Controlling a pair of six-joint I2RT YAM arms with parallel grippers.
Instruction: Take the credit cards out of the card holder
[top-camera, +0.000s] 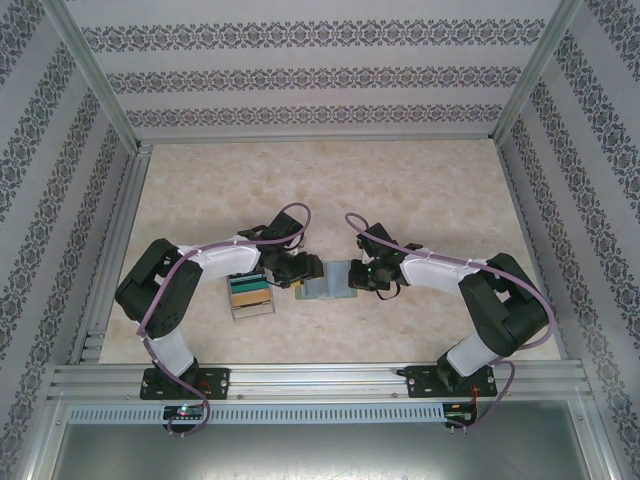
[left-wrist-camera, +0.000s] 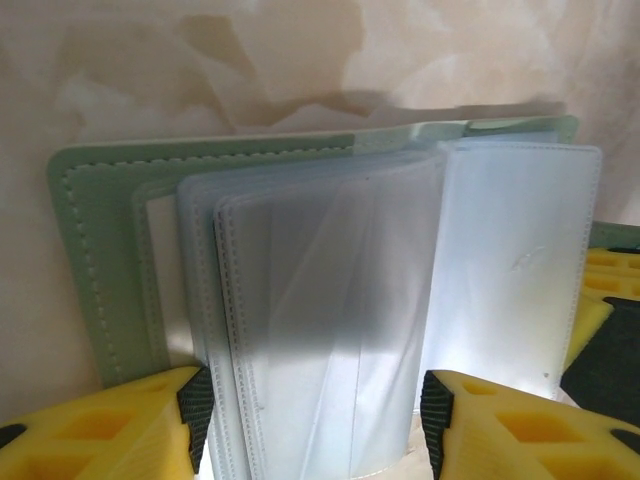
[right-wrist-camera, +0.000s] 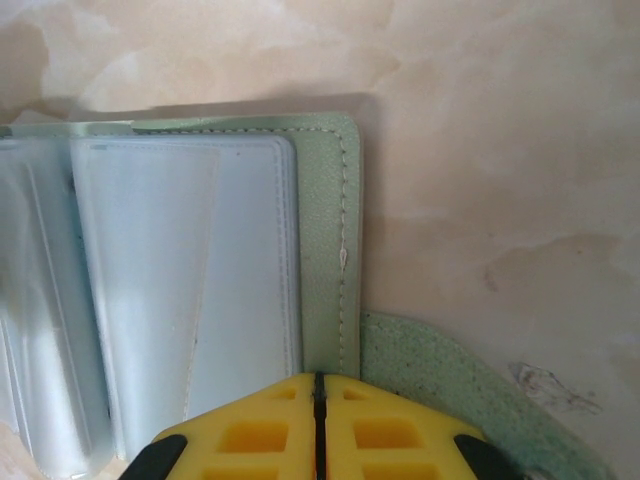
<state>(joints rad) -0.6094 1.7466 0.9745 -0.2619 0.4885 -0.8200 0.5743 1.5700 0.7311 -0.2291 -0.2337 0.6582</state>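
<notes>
Progress is hard to call finished from here. The card holder (top-camera: 328, 282) lies opened on the table (top-camera: 400, 190), directly between the two claws. Its clear sleeves (left-wrist-camera: 330, 300) are fanned up in front of the left claw (left-wrist-camera: 315, 400). Every sleeve that shows looks transparent and vacant, though the pale one beyond that claw's right-hand finger is too glary to be sure of. Just outboard of the left claw, on the side away from the holder, a clear tray (top-camera: 233, 302) carries a staggered stack of coloured cards (top-camera: 250, 290). I judge these to be the ones taken out, so at most a hidden card or a last check remains.

The left claw's jaws stand moderately apart, one yellow finger on each side of the fanned sleeves. The sleeves seem to sit loose between them rather than pinched. The right claw (right-wrist-camera: 318, 395) has its jaws fully closed and holds nothing. Its tips are over the outer edge of the green cover where the tab (right-wrist-camera: 450, 390) begins, apparently pinning it down.

Opened out, the holder's long axis runs from one claw to the other. Its spine runs crosswise to that, away from the arm bases. The tab points outward past the right claw's tips, away from the left claw.
</notes>
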